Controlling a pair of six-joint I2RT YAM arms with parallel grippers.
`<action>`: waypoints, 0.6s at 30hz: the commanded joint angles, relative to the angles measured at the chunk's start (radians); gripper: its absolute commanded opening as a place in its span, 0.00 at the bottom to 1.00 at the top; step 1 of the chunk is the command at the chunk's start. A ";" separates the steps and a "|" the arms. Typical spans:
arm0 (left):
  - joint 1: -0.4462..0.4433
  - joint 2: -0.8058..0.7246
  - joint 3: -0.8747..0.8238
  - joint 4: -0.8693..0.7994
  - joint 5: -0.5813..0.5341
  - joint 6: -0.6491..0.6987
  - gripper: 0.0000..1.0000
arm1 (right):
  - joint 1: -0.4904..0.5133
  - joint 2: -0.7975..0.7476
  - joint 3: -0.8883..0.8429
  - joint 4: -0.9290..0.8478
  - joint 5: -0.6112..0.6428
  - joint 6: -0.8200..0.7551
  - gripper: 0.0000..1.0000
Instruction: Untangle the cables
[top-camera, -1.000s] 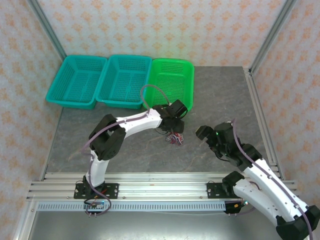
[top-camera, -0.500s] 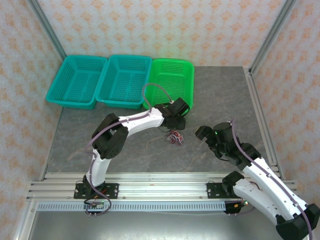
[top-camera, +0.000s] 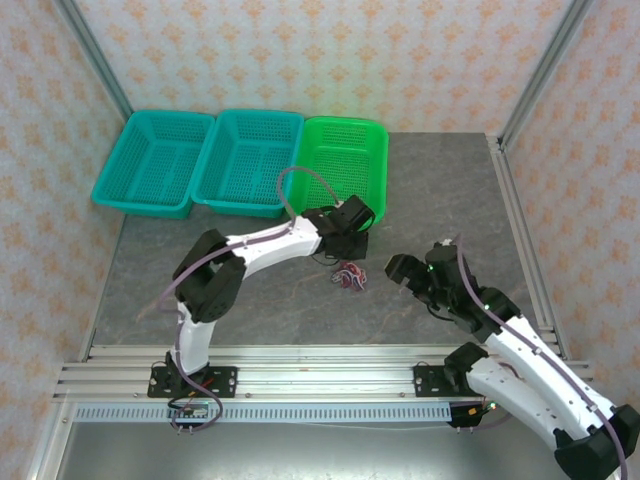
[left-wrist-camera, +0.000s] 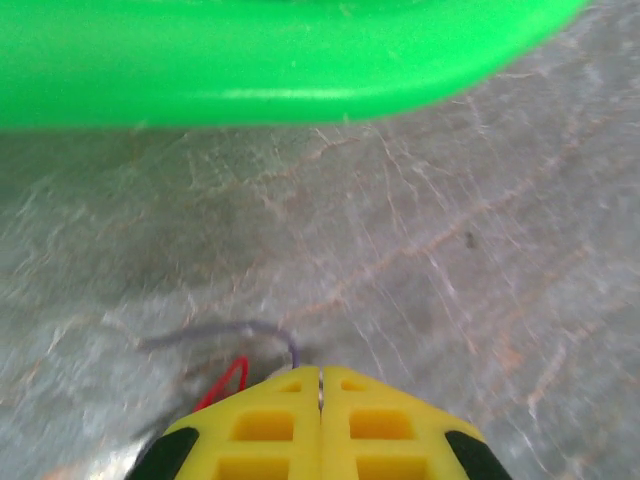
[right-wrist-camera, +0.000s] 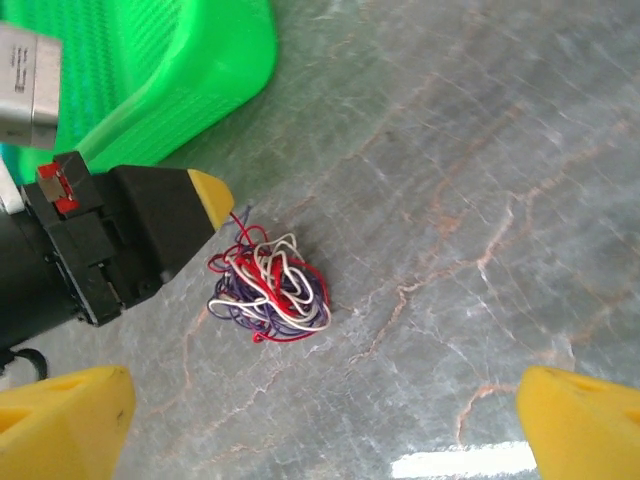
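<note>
Workcell during cable untangling, as I see it from the remote station; all positions are given from the green basket (top-camera: 345, 122).

(a) Overhead view. The green basket stands at the far edge of the grey table (top-camera: 450, 190), with two teal baskets (top-camera: 160, 118) (top-camera: 258, 116) in a row to its left. The cables (top-camera: 348, 275) lie on the table as one small knot of red, white and dark strands, just off the basket's near right corner and clear of its wall. The left gripper (top-camera: 351, 250) sits between that corner and the knot, pointing down at the knot's far edge. The right gripper (top-camera: 396, 268) is higher above the table and further right of the basket, beside the knot but apart from it.

(b) Left wrist view. The left gripper (left-wrist-camera: 320, 385) has its two yellow fingers (left-wrist-camera: 265, 425) pressed flat together with no gap. The basket's rim (left-wrist-camera: 250, 70) crosses the top of the view. A red loop and a grey strand of the cables (left-wrist-camera: 228, 372) come out at the fingertips on the left. The view is blurred, so I cannot tell whether a strand is actually pinched between them.

(c) Right wrist view. The right gripper (right-wrist-camera: 320, 415) stands wide, its yellow fingertips (right-wrist-camera: 65, 410) at the two lower corners with bare table between them. The cables (right-wrist-camera: 268, 290) lie below the basket's corner (right-wrist-camera: 215, 70). The tip of the left gripper (right-wrist-camera: 212, 190) touches a red strand at the knot's upper left.
</note>
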 joint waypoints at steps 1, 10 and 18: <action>-0.005 -0.146 -0.009 0.011 0.051 -0.045 0.00 | 0.043 -0.003 -0.077 0.240 0.021 -0.196 0.78; -0.007 -0.250 -0.060 0.013 0.171 -0.107 0.00 | 0.084 0.132 -0.298 0.905 0.026 -0.407 0.88; -0.007 -0.329 0.005 0.003 0.201 -0.140 0.00 | 0.102 0.421 -0.222 1.009 0.106 -0.473 0.85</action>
